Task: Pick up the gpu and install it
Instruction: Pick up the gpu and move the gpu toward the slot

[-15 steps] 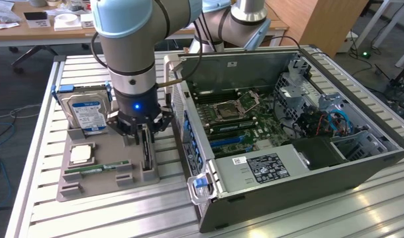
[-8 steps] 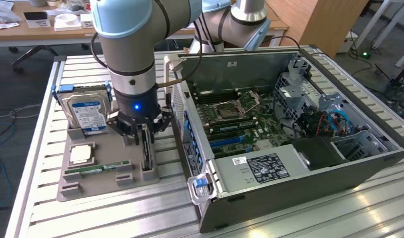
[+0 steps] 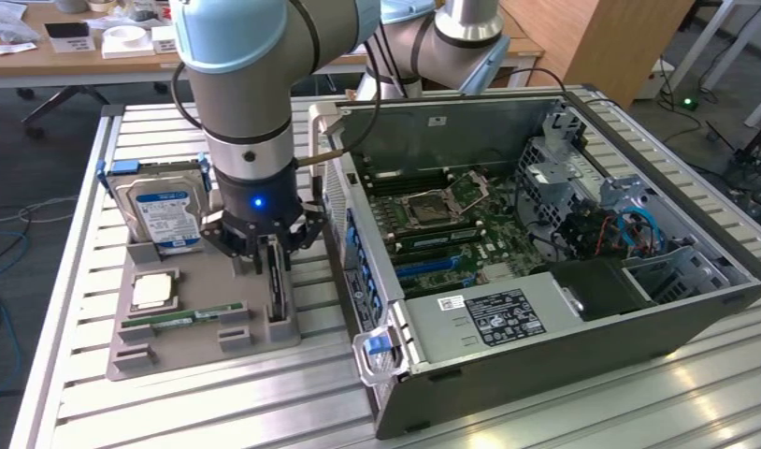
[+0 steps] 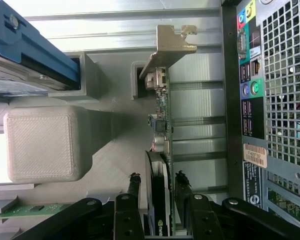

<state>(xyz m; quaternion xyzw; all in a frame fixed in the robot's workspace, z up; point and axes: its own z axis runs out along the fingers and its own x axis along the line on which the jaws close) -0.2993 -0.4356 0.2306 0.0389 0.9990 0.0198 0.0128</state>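
**A:** The black multi-link claw (image 3: 271, 251) hangs straight down over the grey plastic parts holder (image 3: 200, 281) on the ribbed aluminium table (image 3: 168, 412).

**B:** And right beneath it is the gpu (image 3: 277, 292), a thin green circuit-board card with a silver bracket and dark heatsink. It stands on edge in its slot, on the holder's side nearest the open grey computer tower (image 3: 605, 341).

**A:** From the wrist, the claw (image 4: 158, 181) straddles the gpu (image 4: 165, 107). The jaws are apart. One fingertip (image 4: 134, 180) stands clear of the heatsink face, and the other sits just beside the bare board.

**B:** No clamp, then, and the card is seated in the holder.

**A:** A silver hard drive with a blue-white label (image 3: 160, 213) stands upright at the holder's far end. A narrow green memory stick (image 3: 181, 320) lies flat towards the exterior view's left.
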